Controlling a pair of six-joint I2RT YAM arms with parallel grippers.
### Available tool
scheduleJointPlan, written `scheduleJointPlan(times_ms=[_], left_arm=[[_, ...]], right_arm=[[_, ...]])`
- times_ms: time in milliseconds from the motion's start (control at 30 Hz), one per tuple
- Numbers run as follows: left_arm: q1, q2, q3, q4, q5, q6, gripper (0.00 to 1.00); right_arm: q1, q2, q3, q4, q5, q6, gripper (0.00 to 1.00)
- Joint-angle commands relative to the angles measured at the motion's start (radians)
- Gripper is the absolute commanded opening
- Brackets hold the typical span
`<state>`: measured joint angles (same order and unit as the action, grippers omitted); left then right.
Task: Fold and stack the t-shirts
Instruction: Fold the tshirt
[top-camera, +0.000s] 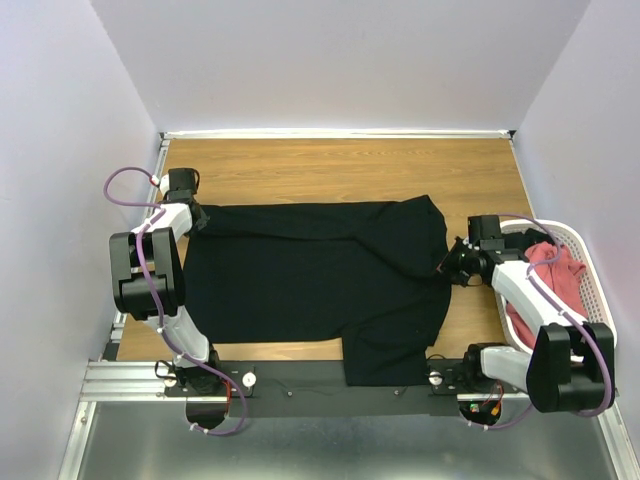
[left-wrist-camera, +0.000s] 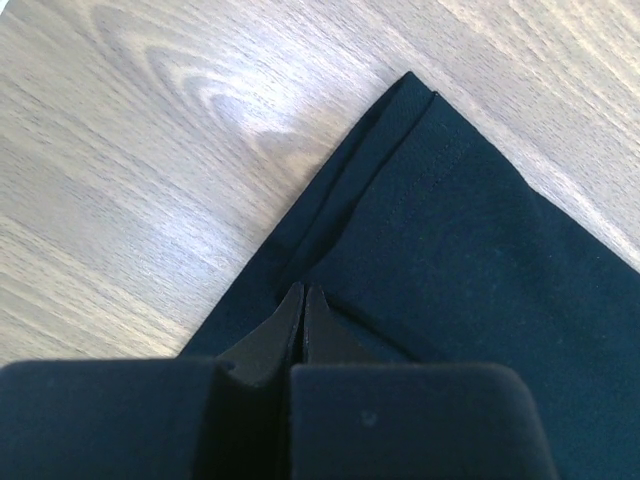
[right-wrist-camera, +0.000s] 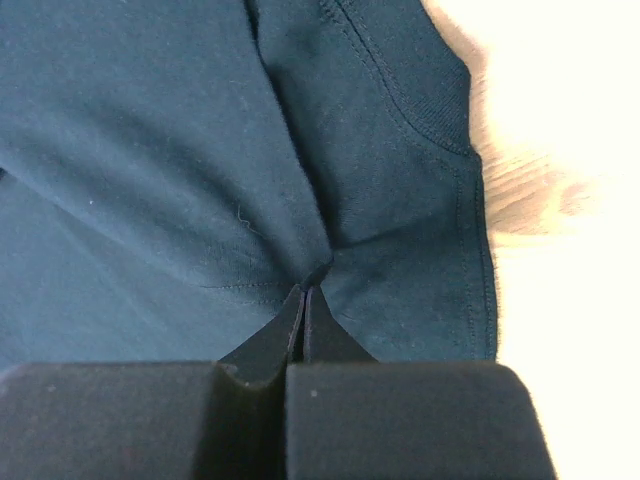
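One large black t-shirt (top-camera: 310, 280) lies partly folded across the middle of the wooden table (top-camera: 340, 165). Its lower part at about 5 o'clock drapes over the near edge. At roughly 10 o'clock on the shirt, the left gripper (top-camera: 197, 218) has its fingers pressed together, pinching a stitched corner of the cloth; the left wrist view shows the tips (left-wrist-camera: 303, 300) meeting on the dark fabric beside bare wood. At 3 o'clock, the right gripper (top-camera: 452, 262) is also pressed together. In the right wrist view the cloth puckers into its tips (right-wrist-camera: 303, 298), close to a ribbed, stitched edge. Farther out at 3 to 4 o'clock, a crumpled salmon-red t-shirt (top-camera: 555, 265) sits in a white mesh basket (top-camera: 590, 262) at the table's right edge.
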<state>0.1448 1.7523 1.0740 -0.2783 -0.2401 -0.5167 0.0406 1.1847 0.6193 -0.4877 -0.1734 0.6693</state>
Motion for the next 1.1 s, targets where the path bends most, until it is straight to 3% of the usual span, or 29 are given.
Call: scheduleJointPlan(times_ms=[0, 433, 767, 833, 867, 1000, 1033, 1067], left_arm=[[0.007, 0.007, -0.008, 0.005, -0.051, -0.003, 0.00], [0.006, 0.015, -0.003, 0.002, -0.062, -0.002, 0.00], [-0.002, -0.011, -0.019, -0.012, -0.067, -0.008, 0.00], [-0.002, -0.027, -0.037, -0.012, -0.068, -0.017, 0.07], [-0.001, -0.043, -0.045, -0.012, -0.071, -0.029, 0.17], [-0.001, -0.086, -0.080, -0.010, -0.077, -0.045, 0.35], [-0.001, -0.097, -0.088, -0.015, -0.080, -0.048, 0.42], [-0.001, -0.124, -0.095, -0.018, -0.088, -0.057, 0.57]], right_arm=[[0.007, -0.020, 0.020, -0.023, -0.009, 0.006, 0.01], [0.007, -0.092, 0.112, -0.112, -0.006, 0.016, 0.01], [0.005, -0.073, 0.004, -0.115, 0.026, 0.003, 0.04], [0.005, -0.071, -0.006, -0.112, 0.032, 0.003, 0.08], [0.005, -0.069, -0.012, -0.111, 0.029, -0.003, 0.18], [0.005, -0.079, -0.020, -0.109, 0.014, -0.014, 0.35], [0.005, -0.089, -0.020, -0.109, 0.003, -0.022, 0.39], [0.005, -0.097, -0.018, -0.109, -0.001, -0.033, 0.46]])
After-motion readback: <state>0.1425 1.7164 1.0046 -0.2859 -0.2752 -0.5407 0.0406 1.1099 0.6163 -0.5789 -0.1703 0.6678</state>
